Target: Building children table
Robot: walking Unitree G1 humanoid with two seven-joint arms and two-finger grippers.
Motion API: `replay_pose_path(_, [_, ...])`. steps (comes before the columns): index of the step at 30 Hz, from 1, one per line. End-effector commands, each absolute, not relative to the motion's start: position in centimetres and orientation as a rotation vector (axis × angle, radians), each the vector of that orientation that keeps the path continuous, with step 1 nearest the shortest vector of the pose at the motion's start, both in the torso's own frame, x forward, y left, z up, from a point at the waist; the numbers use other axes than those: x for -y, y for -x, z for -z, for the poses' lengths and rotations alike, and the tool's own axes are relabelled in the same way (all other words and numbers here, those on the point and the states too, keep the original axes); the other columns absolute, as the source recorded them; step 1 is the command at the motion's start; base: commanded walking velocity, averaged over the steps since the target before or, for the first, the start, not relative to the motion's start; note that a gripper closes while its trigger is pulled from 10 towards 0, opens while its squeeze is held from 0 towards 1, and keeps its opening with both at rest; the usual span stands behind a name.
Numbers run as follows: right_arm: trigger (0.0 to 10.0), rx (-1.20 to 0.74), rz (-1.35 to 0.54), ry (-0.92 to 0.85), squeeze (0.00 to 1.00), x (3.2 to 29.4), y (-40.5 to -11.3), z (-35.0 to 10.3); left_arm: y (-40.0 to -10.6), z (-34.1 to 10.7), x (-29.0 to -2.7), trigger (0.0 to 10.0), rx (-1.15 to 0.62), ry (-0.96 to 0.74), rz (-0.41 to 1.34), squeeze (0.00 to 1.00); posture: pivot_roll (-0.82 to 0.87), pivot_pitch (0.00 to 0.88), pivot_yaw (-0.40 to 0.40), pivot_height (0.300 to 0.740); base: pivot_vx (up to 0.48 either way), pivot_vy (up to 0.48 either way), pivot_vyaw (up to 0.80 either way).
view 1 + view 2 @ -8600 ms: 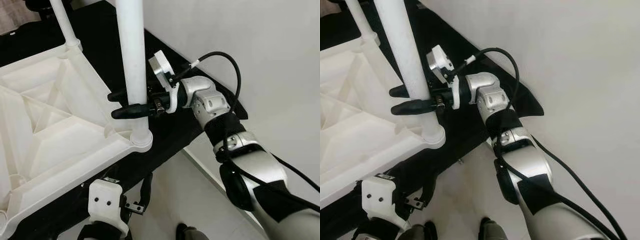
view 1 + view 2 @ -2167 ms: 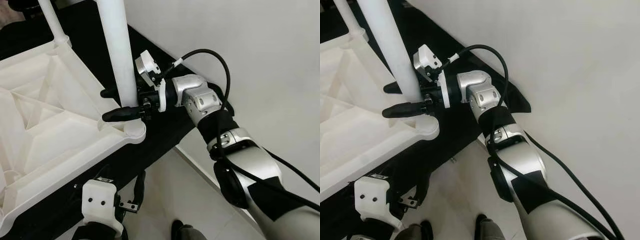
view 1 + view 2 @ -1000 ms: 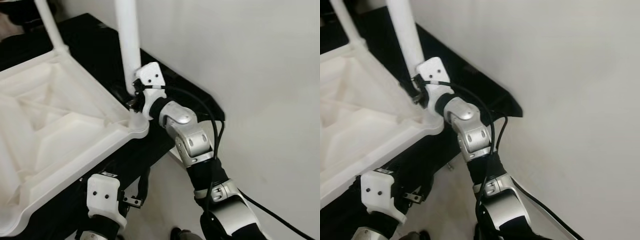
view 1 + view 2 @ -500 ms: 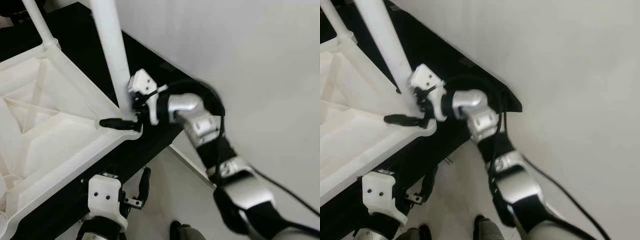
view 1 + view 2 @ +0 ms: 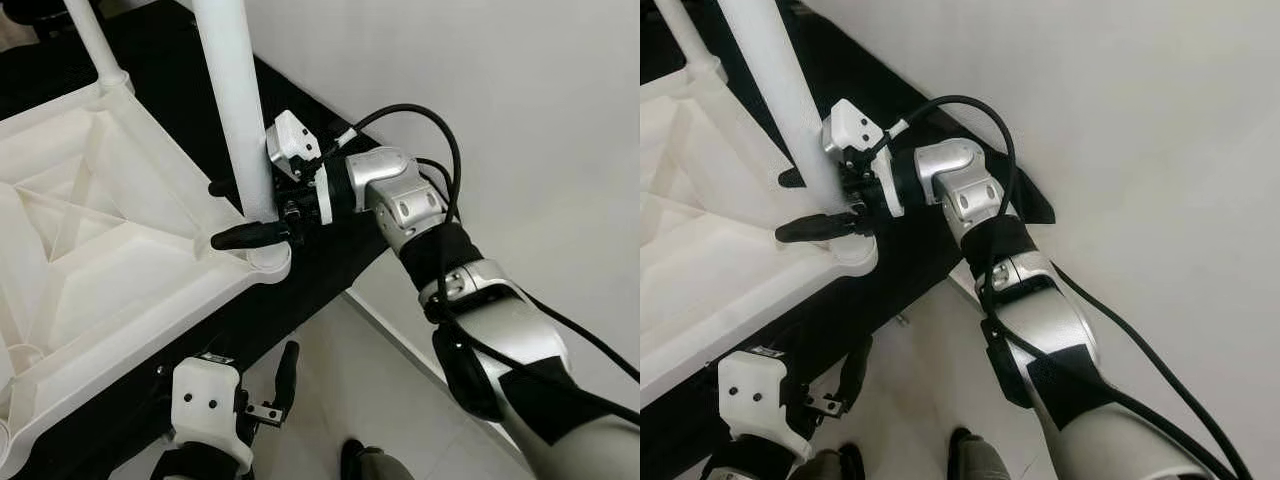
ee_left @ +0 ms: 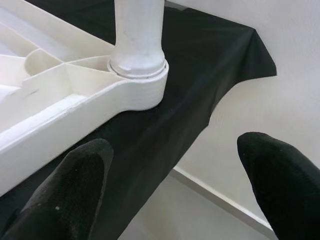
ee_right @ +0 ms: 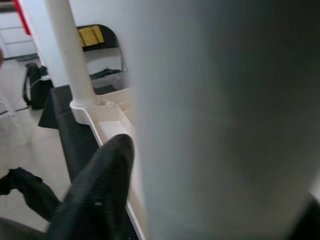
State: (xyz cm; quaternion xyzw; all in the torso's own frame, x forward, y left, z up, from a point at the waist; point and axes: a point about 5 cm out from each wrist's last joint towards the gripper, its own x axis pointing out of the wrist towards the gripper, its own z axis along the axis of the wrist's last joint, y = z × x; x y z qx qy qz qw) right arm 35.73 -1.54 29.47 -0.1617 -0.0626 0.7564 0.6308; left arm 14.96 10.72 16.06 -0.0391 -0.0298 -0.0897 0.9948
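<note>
The right gripper (image 5: 242, 212) has turned back from its twisted pose of a moment ago and is again lying level, its fingers open around the near leg (image 5: 232, 100) just above the corner socket (image 5: 268, 256). The tabletop (image 5: 90, 240) is lying upside down on a black cloth (image 6: 165, 125), and this corner is sitting near the cloth's edge, with the wall (image 5: 480, 110) near on the right. A second leg (image 5: 95, 40) is standing at the far corner. The left gripper (image 6: 175, 175) is at the table edge, fingers apart, holding nothing, with bare floor (image 5: 340, 380) under it.
</note>
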Motion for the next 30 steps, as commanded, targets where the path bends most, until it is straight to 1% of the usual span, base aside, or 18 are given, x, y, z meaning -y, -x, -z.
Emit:
replay_pose_path(1, [0.0,0.131,-1.818,0.385,0.0,1.2,-35.3,-29.1,-14.4,-16.0,-10.4,10.0,0.037,0.075,0.189,0.0,0.13,0.305,-0.04,0.74,0.0,0.0,0.0])
replay_pose_path(7, [0.0,0.121,-1.856,0.389,0.0,1.9,-35.5,-29.0,-14.4,-16.0,-10.5,10.0,0.035,0.075,0.188,0.0,0.11,0.305,-0.033,0.74,0.0,0.0,0.0])
replay_pose_path(8, [0.0,0.132,-1.798,0.386,0.0,2.2,-35.8,-28.8,-14.5,-15.9,-10.5,10.0,0.035,0.076,0.189,0.0,0.1,0.297,-0.032,0.74,0.0,0.0,0.0])
replay_pose_path(9, [0.0,0.132,-1.798,0.386,0.0,2.2,-35.8,-28.8,-14.5,-15.9,-10.5,10.0,0.035,0.076,0.189,0.0,0.1,0.297,-0.032,0.74,0.0,0.0,0.0])
replay_pose_path(11, [0.0,0.109,-1.619,0.353,0.0,2.6,-36.4,-27.3,-14.6,-15.8,-10.4,10.0,0.035,0.081,0.191,0.0,0.09,0.299,-0.035,0.74,0.0,0.0,0.0])
replay_pose_path(12, [0.0,0.109,-1.619,0.353,0.0,2.6,-36.4,-27.3,-14.6,-15.8,-10.4,10.0,0.035,0.081,0.191,0.0,0.09,0.299,-0.035,0.74,0.0,0.0,0.0])
replay_pose_path(14, [0.0,0.054,-1.417,0.281,0.0,2.2,-36.4,-25.0,-14.6,-15.8,-10.5,10.0,0.035,0.084,0.192,0.0,0.06,0.293,-0.042,0.74,0.0,0.0,0.0])
replay_pose_path(15, [0.0,0.02,-1.115,0.202,0.0,1.1,-36.0,-23.1,-14.7,-15.8,-10.6,10.0,0.035,0.084,0.192,0.0,0.05,0.292,-0.033,0.74,0.0,0.0,0.0])
replay_pose_path(16, [0.0,-0.008,-0.886,0.152,0.0,1.0,-35.7,-22.0,-14.7,-15.7,-10.7,10.0,0.035,0.084,0.192,0.0,0.05,0.292,-0.033,0.74,0.0,0.0,0.0])
replay_pose_path(17, [0.0,-0.008,-0.886,0.152,0.0,1.0,-35.7,-22.0,-14.7,-15.7,-10.7,10.0,0.035,0.084,0.192,0.0,0.05,0.292,-0.033,0.74,0.0,0.0,0.0])
replay_pose_path(18, [0.0,-0.061,-0.83,0.105,0.0,0.2,-33.4,-20.2,-14.9,-15.7,-10.8,10.0,0.036,0.084,0.194,0.0,0.04,0.29,-0.02,0.74,0.0,0.0,0.0])
replay_pose_path(19, [0.0,-0.061,-0.83,0.105,0.0,0.2,-33.4,-20.2,-14.9,-15.7,-10.8,10.0,0.036,0.084,0.194,0.0,0.04,0.29,-0.02,0.74,0.0,0.0,0.0])
replay_pose_path(20, [0.0,-0.071,-0.833,0.077,0.0,-0.8,-31.2,-19.2,-15.0,-15.7,-10.9,10.0,0.037,0.084,0.197,0.0,0.03,0.29,-0.014,0.74,0.0,0.0,0.0])
replay_pose_path(21, [0.0,-0.072,-0.895,0.058,0.0,-2.0,-29.9,-18.8,-15.2,-15.6,-11.0,10.0,0.036,0.085,0.199,0.0,0.02,0.266,-0.004,0.74,0.0,0.0,0.0])
replay_pose_path(23, [0.0,-0.071,-0.93,0.046,0.0,-2.7,-29.2,-18.6,-15.3,-15.5,-11.0,10.0,0.035,0.086,0.2,0.0,0.02,0.258,-0.004,0.74,0.0,0.0,0.0])
replay_pose_path(28, [0.0,-0.01,-0.964,0.083,0.0,-3.6,-30.9,-19.4,-15.9,-15.3,-11.1,10.0,0.04,0.082,0.197,0.0,0.03,0.227,-0.013,0.74,0.0,0.0,0.0])
replay_pose_path(29, [8.2,0.038,-0.975,0.042,0.0,-3.8,-31.5,-20.4,-16.0,-15.2,-11.2,10.0,0.045,0.078,0.19,0.0,0.03,0.221,-0.018,0.74,0.0,0.0,0.0])
replay_pose_path(30, [10.0,0.068,-0.981,0.006,0.0,-3.9,-31.8,-21.1,-16.0,-15.3,-11.2,10.0,0.048,0.075,0.186,0.0,0.03,0.221,-0.018,0.74,0.0,0.0,0.0])
